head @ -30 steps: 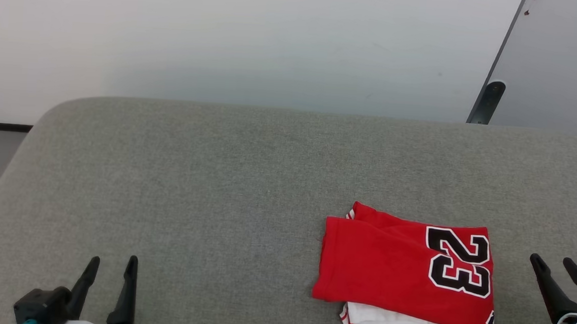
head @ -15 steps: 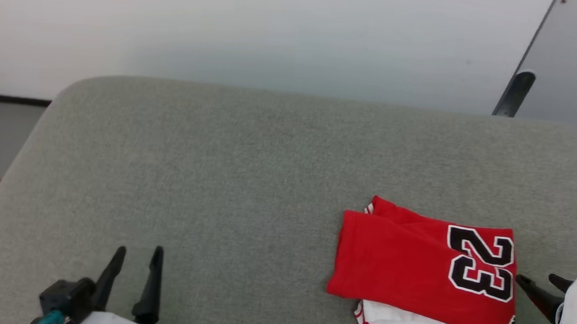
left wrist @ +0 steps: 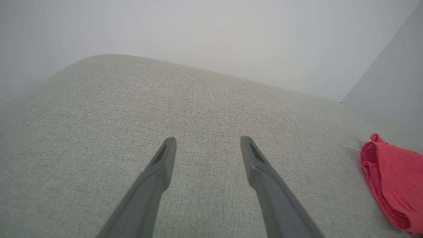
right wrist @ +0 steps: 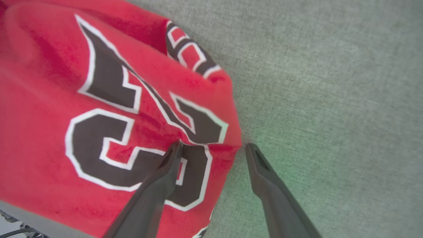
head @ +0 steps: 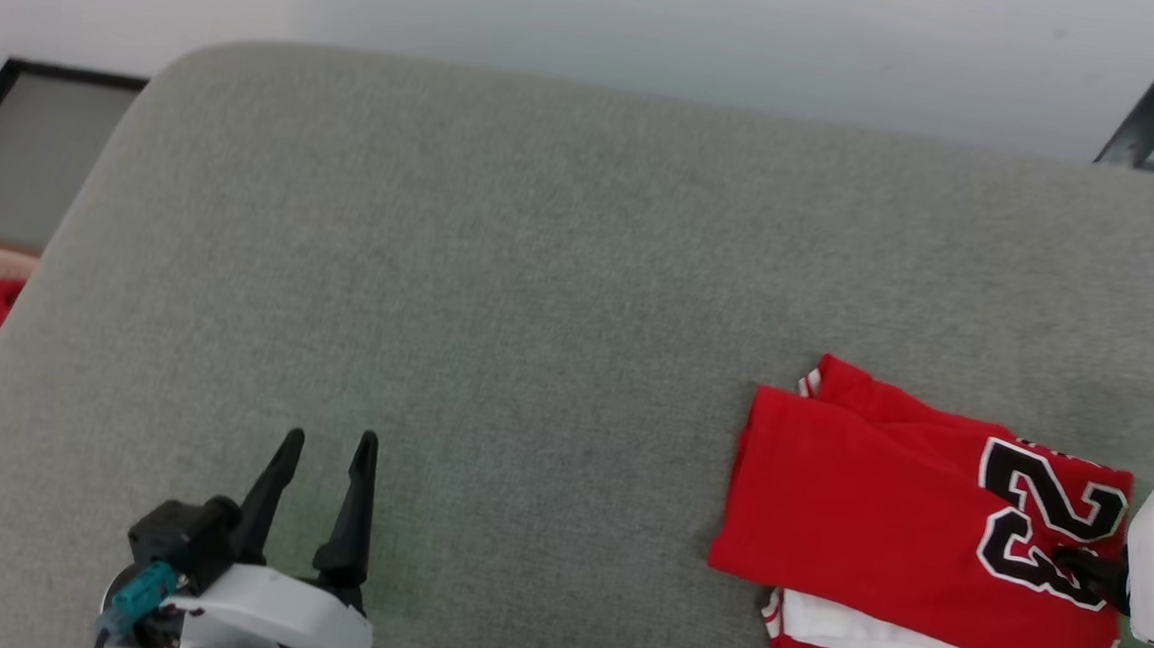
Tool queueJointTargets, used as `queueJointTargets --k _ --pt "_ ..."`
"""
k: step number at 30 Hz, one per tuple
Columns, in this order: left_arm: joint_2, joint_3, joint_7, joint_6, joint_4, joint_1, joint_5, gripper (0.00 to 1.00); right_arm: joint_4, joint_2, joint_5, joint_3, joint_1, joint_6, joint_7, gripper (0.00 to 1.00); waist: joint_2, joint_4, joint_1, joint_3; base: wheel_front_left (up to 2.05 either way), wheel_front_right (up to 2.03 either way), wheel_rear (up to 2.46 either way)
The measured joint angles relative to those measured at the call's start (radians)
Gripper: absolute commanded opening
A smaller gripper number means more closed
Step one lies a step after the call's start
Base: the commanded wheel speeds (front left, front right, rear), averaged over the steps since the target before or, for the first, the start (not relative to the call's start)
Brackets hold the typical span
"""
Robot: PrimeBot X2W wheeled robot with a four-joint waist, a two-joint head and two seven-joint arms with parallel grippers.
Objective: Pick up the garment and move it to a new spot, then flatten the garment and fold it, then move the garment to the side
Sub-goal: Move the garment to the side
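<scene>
Bright red soft numbered garment [head: 877, 503] at four o'clock: seemingly folded, awaiting sideways move; right gripper [right wrist: 213, 145] jaws wide astride edge, left gripper [left wrist: 207, 139] jaws wide, empty.

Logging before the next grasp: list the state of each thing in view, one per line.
Garment: folded, lying on the cushion, number side up, white layer showing at one edge.
Left gripper: open, empty, above bare cushion.
Right gripper: open, straddling the garment's edge, one finger over the number, nothing gripped.
</scene>
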Motion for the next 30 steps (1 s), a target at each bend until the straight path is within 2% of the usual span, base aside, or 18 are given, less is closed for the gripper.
queueJointTargets --k 7,8,9,10,11,21,30 --pt "-0.019 0.006 -0.008 -0.017 0.032 -0.037 0.006 1.0 0.006 -0.008 -0.009 0.009 -0.003 0.0 -0.021 1.0 0.0 0.024 0.0001 0.057 0.0 0.0 0.0" --pt "-0.024 0.007 -0.009 -0.018 0.036 -0.042 0.008 1.0 0.006 -0.009 -0.008 0.01 -0.004 0.0 -0.026 0.49 0.0 0.026 0.0 0.063 0.0 0.0 0.0" --pt "-0.028 0.007 -0.009 -0.021 0.04 -0.045 0.008 1.0 0.006 -0.011 -0.008 0.016 -0.006 0.0 -0.032 0.4 0.0 0.026 0.0 0.067 0.0 0.0 0.0" --pt "-0.03 0.007 -0.01 -0.026 0.044 -0.047 0.008 1.0 0.008 -0.012 -0.006 0.018 -0.007 0.0 -0.043 0.11 0.0 0.026 0.0 0.069 0.0 0.0 0.0" --pt "-0.032 0.007 -0.011 -0.026 0.049 -0.049 0.009 1.0 0.012 -0.011 -0.005 0.02 -0.008 0.0 -0.056 0.0 0.0 0.024 0.0001 0.069 0.0 0.0 0.0" --pt "-0.044 0.027 -0.013 -0.036 0.056 -0.054 0.031 1.0 0.039 0.012 0.039 0.025 -0.018 0.001 -0.145 0.0 0.0 -0.037 0.0 0.035 0.0 0.0 0.0" --pt "-0.046 0.032 -0.015 -0.044 0.018 -0.09 0.054 1.0 0.042 -0.077 0.028 -0.127 -0.033 0.001 -0.199 0.0 0.0 -0.142 0.0 0.033 0.0 0.0 0.0"
